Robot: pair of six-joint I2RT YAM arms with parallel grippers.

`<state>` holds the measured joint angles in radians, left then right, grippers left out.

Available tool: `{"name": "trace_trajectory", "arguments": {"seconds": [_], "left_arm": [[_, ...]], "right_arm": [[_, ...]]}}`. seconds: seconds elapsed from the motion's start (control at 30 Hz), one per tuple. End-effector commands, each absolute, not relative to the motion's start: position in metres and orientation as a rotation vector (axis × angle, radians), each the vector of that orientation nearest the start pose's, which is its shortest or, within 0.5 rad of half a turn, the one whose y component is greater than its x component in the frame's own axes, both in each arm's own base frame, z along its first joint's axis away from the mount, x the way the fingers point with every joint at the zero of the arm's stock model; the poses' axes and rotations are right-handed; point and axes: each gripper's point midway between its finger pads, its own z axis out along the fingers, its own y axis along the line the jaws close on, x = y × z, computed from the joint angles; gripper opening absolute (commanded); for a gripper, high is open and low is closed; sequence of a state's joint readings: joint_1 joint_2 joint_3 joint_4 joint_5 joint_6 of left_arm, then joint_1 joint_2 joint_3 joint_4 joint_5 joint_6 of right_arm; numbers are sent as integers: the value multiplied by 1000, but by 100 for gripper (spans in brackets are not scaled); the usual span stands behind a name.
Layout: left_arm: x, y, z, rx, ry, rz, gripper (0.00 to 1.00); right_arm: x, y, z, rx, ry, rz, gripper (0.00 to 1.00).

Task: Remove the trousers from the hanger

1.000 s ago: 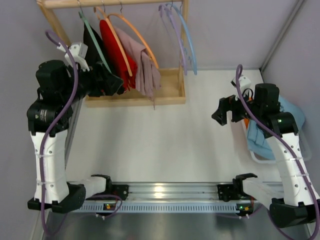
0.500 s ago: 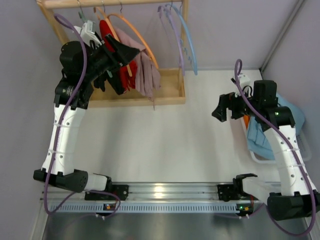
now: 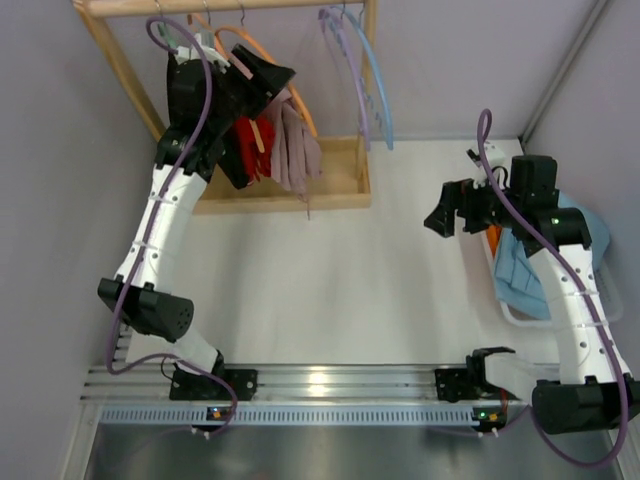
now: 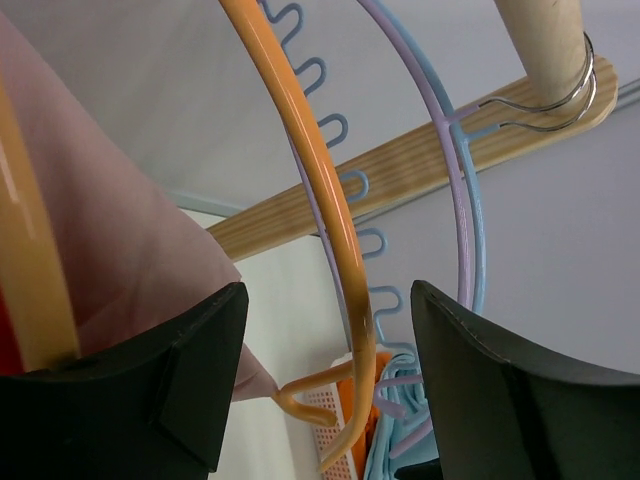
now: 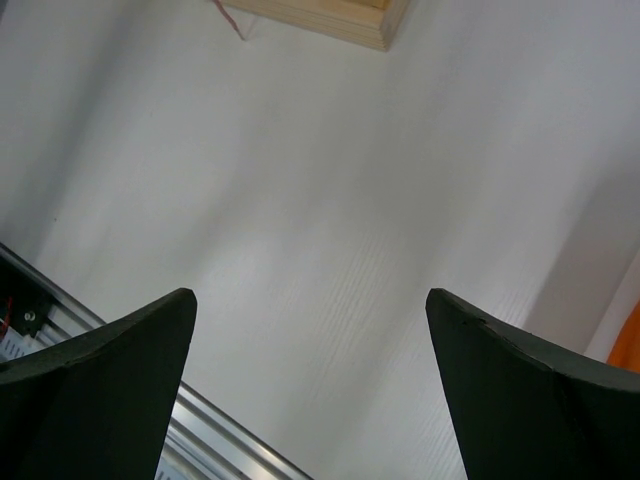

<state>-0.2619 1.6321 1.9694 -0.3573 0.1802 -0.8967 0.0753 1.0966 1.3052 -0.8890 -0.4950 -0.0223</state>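
Black fingers of the right gripper [image 3: 437,222] are standing spread wide at about 3 o'clock on the table [image 3: 330,280]. They are hovering over bare white surface with nothing between them, well apart from the rack [image 3: 300,203].

Farther off, at 11 o'clock, the left gripper [image 3: 268,80] is hovering high among the hung clothes, which is making it by far the nearer arm for this job. Its wrist camera is showing the jaws apart, with the hanger [image 4: 300,130], an orange rod, running between them from 12 o'clock down to 6 o'clock. A gap is showing on each side of the rod, so nothing is being pinched yet.

The trousers [image 4: 110,230] are hanging on that hanger at 9 o'clock from the gripper, just beside the finger on that side. From above they are drooping in long folds toward the rack's base.

The coming move, I judge, is turning on this: the cloth is lying to one side of the opening, not in it, and its long axis is running downward, across the hanger's arc.

Beyond, the lilac hanger [image 4: 455,200] and the blue hanger [image 4: 478,230] are hanging from the rail [image 4: 540,40] at 1 o'clock.

Hard to make out:
- In the top view, the left gripper is covering the trousers' top fold.
- The wrist view is cutting off their lower length.
- Whether the 9 o'clock finger is touching cloth I cannot tell.
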Motion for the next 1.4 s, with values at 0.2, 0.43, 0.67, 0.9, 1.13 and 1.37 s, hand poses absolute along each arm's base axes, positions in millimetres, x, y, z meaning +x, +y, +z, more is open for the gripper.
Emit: {"name": "trace_trajectory", "arguments": {"seconds": [0.2, 0.43, 0.67, 0.9, 1.13, 1.37], "left_arm": [[465, -198, 529, -395, 1482, -1121, 64], [467, -206, 533, -352, 1463, -1144, 41], [476, -211, 528, -380, 1458, -1188, 29], [488, -212, 519, -426, 1459, -1204, 22], [480, -212, 528, -401, 1437, -1244, 0], [452, -214, 571, -285, 1343, -1303, 0]], "right_arm": [[277, 103, 300, -373, 2127, 589, 99], [279, 104, 300, -367, 2128, 601, 99], [279, 103, 304, -367, 2120, 591, 99], [275, 100, 306, -370, 2112, 574, 99], [275, 101, 306, -374, 2113, 578, 99], [276, 103, 309, -374, 2105, 590, 99]]}}
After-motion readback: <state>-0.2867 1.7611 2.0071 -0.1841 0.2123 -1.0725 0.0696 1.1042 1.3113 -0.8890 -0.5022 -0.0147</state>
